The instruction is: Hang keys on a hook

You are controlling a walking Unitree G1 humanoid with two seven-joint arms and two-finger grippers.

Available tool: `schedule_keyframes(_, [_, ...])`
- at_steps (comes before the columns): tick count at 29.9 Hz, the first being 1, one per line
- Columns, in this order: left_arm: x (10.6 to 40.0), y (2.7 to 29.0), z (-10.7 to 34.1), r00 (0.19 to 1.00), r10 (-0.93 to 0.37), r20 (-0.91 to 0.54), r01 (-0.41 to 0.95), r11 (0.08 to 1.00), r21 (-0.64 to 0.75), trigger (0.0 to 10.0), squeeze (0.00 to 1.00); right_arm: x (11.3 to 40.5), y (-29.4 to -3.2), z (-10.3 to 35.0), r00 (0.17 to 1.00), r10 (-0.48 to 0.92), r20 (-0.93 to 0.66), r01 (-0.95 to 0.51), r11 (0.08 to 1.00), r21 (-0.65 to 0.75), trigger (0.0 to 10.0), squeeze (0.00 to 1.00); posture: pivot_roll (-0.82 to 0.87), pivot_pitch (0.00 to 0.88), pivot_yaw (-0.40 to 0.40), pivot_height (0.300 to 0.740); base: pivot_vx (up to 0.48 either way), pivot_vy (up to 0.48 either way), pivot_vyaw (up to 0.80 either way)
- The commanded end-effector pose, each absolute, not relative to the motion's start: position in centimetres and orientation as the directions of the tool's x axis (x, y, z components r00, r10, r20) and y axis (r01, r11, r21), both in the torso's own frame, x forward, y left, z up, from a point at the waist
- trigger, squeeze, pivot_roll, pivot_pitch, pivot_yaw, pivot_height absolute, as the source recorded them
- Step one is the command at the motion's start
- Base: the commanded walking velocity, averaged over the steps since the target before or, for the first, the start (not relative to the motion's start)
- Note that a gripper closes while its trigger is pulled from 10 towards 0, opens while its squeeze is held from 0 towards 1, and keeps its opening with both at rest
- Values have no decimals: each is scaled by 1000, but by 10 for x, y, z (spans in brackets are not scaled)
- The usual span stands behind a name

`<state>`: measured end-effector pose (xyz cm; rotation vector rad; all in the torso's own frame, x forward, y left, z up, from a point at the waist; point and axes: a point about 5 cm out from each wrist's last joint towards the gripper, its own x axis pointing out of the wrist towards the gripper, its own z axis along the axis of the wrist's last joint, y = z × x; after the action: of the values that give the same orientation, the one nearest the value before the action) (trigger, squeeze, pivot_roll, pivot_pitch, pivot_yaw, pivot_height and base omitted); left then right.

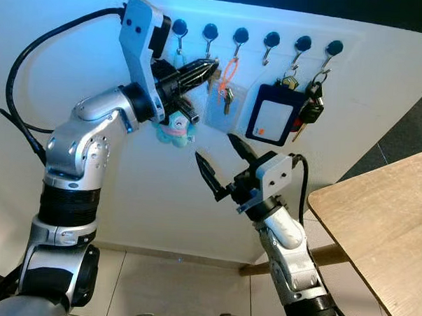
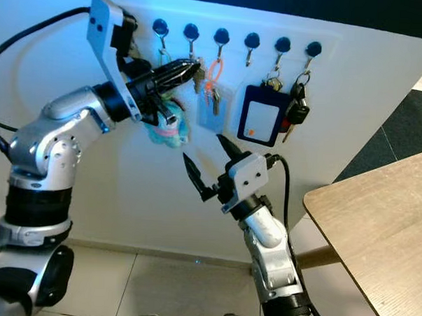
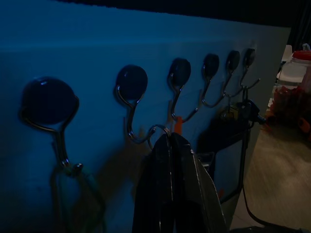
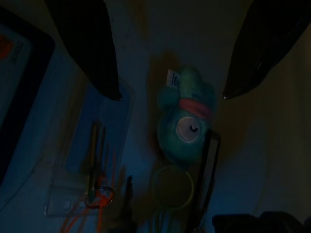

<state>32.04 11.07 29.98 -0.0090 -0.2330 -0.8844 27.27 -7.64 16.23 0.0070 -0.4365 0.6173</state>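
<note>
A row of dark-knobbed wire hooks (image 1: 210, 32) runs along the white wall board. My left gripper (image 1: 209, 64) is raised to the second hook (image 3: 130, 87) and shut on the ring of a small bunch of keys (image 1: 214, 80). The key ring (image 3: 160, 130) lies right by that hook's curl; whether it is over the wire I cannot tell. My right gripper (image 1: 213, 145) is open lower down, below the hanging things, with nothing between its fingers.
A teal plush toy (image 1: 174, 132) hangs from the first hook. An orange cord with a clear card sleeve (image 1: 224, 106) hangs from the third. A black badge holder (image 1: 272, 119) and car keys (image 1: 313, 106) hang further right. A wooden table (image 1: 383, 221) stands at the right.
</note>
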Motion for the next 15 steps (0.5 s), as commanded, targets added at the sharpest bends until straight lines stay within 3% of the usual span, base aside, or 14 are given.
schedule_keyframes(1, [322,107,306,606,-760,233,764,638,96,0,0,272,-75,167,716,565,409,-571,812,-124,10000,0,88,74,-56,740,0,0,0])
schedule_keyframes(15, [319,114,305,576,-764,289,789,613,49,0,0,271,-75,169,716,572,401,-577,808,-121,10000,0,92,74,-61,740,0,0,0])
